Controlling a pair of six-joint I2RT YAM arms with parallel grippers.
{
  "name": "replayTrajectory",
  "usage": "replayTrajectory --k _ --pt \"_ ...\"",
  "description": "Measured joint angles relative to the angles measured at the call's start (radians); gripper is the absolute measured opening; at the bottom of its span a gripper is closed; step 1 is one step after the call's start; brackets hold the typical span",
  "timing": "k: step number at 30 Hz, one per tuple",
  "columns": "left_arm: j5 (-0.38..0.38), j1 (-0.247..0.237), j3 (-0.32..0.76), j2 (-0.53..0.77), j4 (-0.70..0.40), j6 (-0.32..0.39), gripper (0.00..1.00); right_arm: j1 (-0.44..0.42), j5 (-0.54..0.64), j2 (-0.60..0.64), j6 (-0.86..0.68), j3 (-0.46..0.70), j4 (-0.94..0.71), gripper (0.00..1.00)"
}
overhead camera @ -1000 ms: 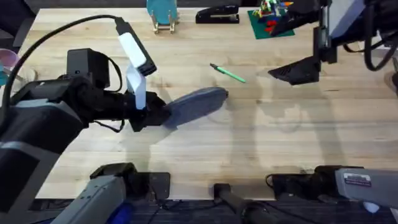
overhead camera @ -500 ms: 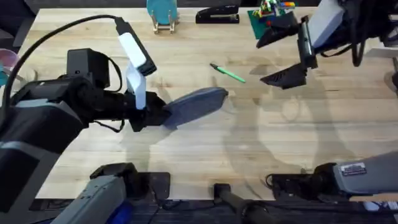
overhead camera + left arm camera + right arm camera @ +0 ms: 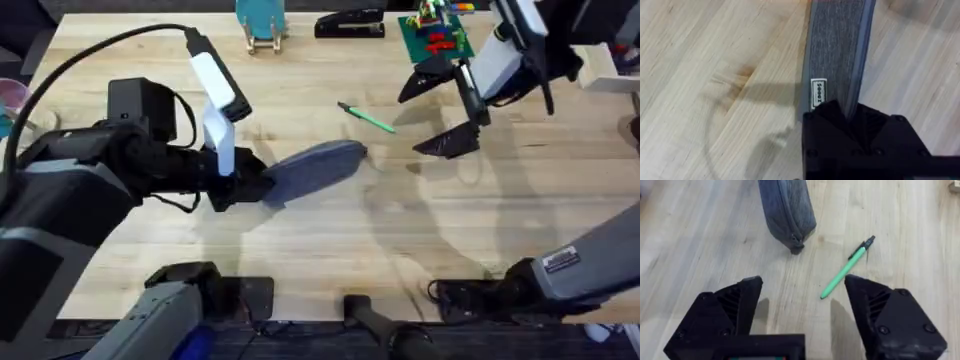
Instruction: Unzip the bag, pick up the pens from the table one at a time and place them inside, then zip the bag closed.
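The left gripper (image 3: pixel 250 186) is down low on the table (image 3: pixel 330 250), on the near left side. Its jaws are pinched tight on the near end of the bag (image 3: pixel 318 166). In the left wrist view the black fingers (image 3: pixel 830 117) squeeze the grey cloth of the bag (image 3: pixel 837 45) just past a small white label (image 3: pixel 818 93). The bag lies flat in the middle of the table and points away toward the far right. Its zipper looks closed.

If the left gripper lets go or slips, the bag can slide when the zipper is pulled, and it will not open.

A bit farther back lies the green pen (image 3: pixel 368 118). It rests on the wood near the far tip of the bag but does not touch it. The right wrist view shows the green pen (image 3: pixel 846 269) with its black end, and the zipper pull (image 3: pixel 797 246) at the tip of the bag (image 3: pixel 785 207).

Farther right, the right gripper (image 3: pixel 435 112) hangs in the air above the table. Its jaws are spread wide and hold nothing.

The pen and the zipper pull sit near each other. If the right gripper comes down a little off, it may bump the pen and make it roll away. The pull is small, so the fingers could close on the cloth and miss it.

At the far edge sits a black stapler (image 3: pixel 350 22). It is well away from the bag.
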Motion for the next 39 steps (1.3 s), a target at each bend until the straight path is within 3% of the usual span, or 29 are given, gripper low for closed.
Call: replayTrajectory --k 16,39 --pt "0.0 0.0 0.0 0.0 0.0 0.0 0.041 0.035 -0.036 0.116 -0.083 0.0 0.005 0.996" --pt "0.0 0.0 0.0 0.0 0.0 0.0 0.041 0.101 -0.043 0.124 -0.085 0.0 0.016 0.996"
